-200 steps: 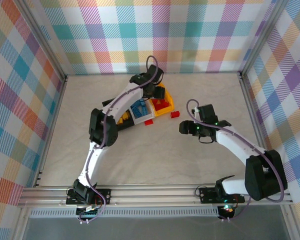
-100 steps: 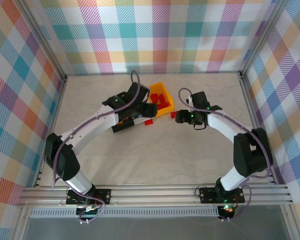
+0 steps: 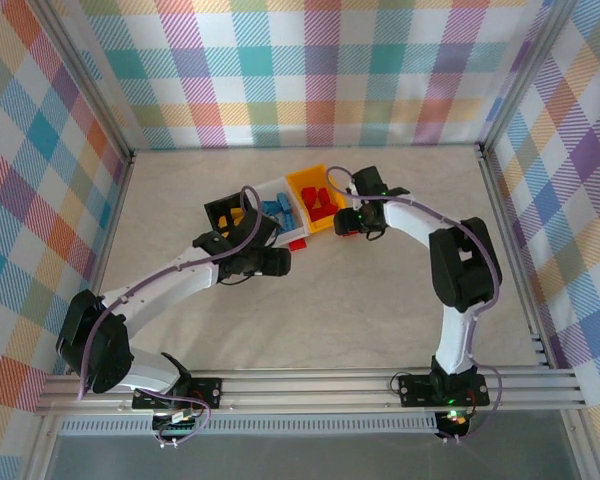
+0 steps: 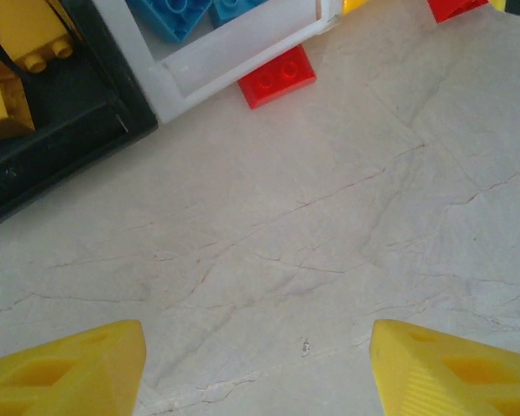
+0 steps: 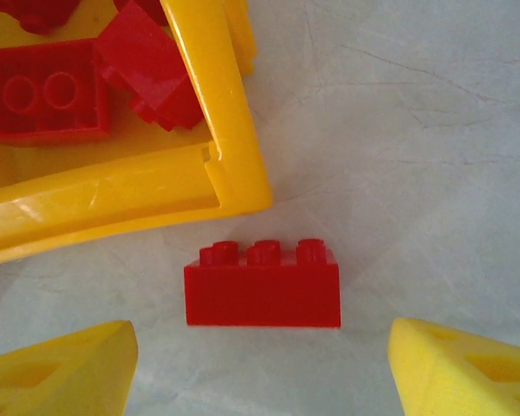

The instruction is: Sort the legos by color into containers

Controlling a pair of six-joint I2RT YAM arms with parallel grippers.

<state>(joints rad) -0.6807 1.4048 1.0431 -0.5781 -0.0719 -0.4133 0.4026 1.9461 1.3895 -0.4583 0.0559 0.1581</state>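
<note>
one red lego [image 5: 262, 295] – three studs showing – beside yellow bin [image 5: 217, 113] corner, right tool [image 5: 264, 364] wide, left tool [image 4: 260, 368] wide

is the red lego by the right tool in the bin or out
Out: the red lego sits on the table, just outside the orange bin.

We see red lego brick [image 5: 262, 290]: smooth, faintly shiny plastic | orange-yellow bin [image 5: 234, 165]: glossy plastic | tabletop [image 4: 329, 217]: matt, pale, marble-like veining | left gripper fingers [image 4: 451, 364]: matt yellow plastic, finely ridged
</note>
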